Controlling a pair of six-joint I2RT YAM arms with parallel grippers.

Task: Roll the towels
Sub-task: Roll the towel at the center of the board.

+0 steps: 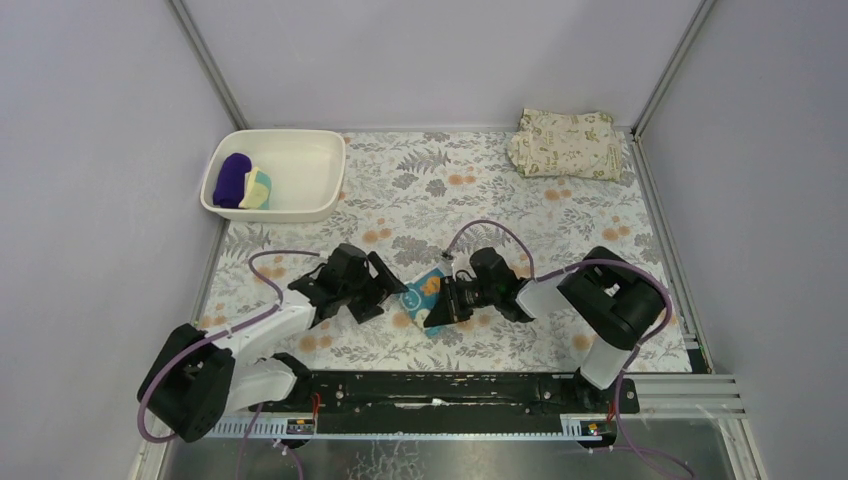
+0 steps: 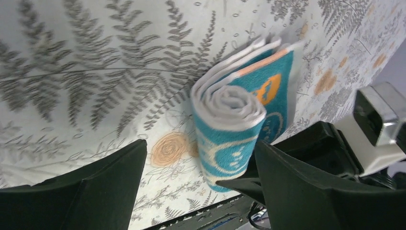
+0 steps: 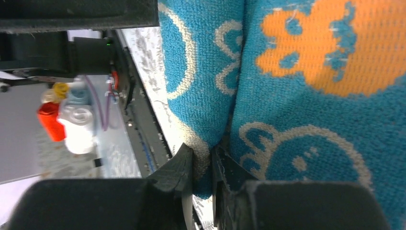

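Observation:
The teal towel [image 1: 424,297] with white swirls and orange marks stands partly rolled on the flowered table cover, between my two grippers. In the left wrist view the roll [image 2: 230,120] shows its spiral end, and my left gripper [image 2: 201,177] is open just short of the roll. My right gripper [image 3: 203,167] is shut on the roll's outer layer of teal towel [image 3: 306,96]; from above it [image 1: 440,305] reaches in from the right. My left gripper [image 1: 388,295] is just left of the roll. The purple towel [image 1: 232,180] and the pale yellow towel [image 1: 258,188] lie rolled in the white basin [image 1: 300,150].
A folded beige leaf-printed cloth [image 1: 567,143] lies at the back right corner. The basin sits at the back left. Grey walls close in the table on three sides, and a black rail [image 1: 450,385] runs along the near edge.

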